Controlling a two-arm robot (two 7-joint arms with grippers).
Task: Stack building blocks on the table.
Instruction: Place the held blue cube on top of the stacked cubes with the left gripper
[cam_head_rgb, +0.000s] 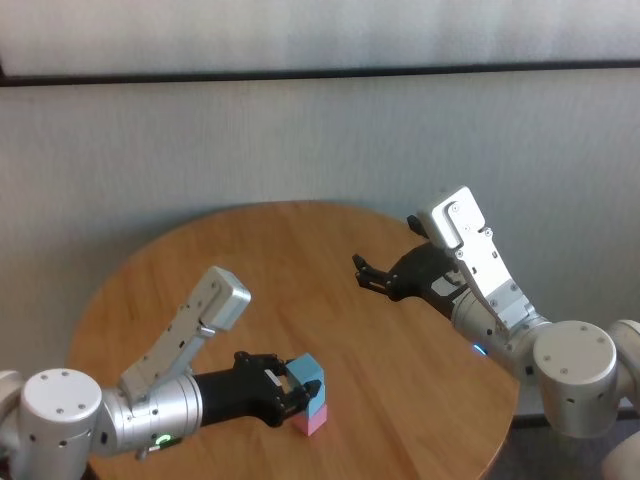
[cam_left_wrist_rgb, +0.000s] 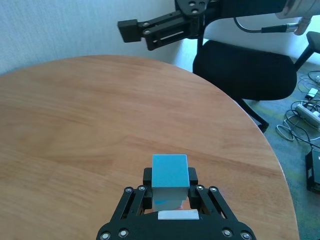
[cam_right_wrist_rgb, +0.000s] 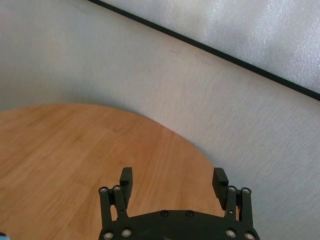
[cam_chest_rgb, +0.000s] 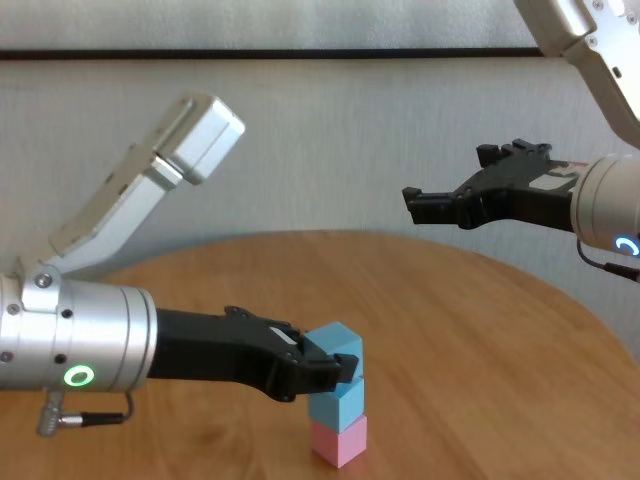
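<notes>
Left to right. The left gripper (cam_chest_rgb: 335, 372) reaches in low from the table's left side, its jaws closed on the top blue block (cam_chest_rgb: 334, 349), which sits as the third tier of a stack near the table's (cam_head_rgb: 300, 260) near edge. Below it are a second blue block (cam_chest_rgb: 336, 402) and, at the base on the wood, a pink block (cam_chest_rgb: 339, 440).

Likely hazards: in the chest view the top cube appears turned and shifted slightly against the one beneath, so a release before it seats flat could let it slide off. A sideways pull as the fingers part, or a finger dragging on the middle cube during retreat, could topple the whole narrow column.

Appearance: three small matte cubes of equal size, plain faces, crisp edges; the two upper ones light blue, the lowest pale pink.

The right gripper (cam_head_rgb: 372, 275) hangs above the table's far right part, well apart from the stack, fingers spread wide and holding nothing.
</notes>
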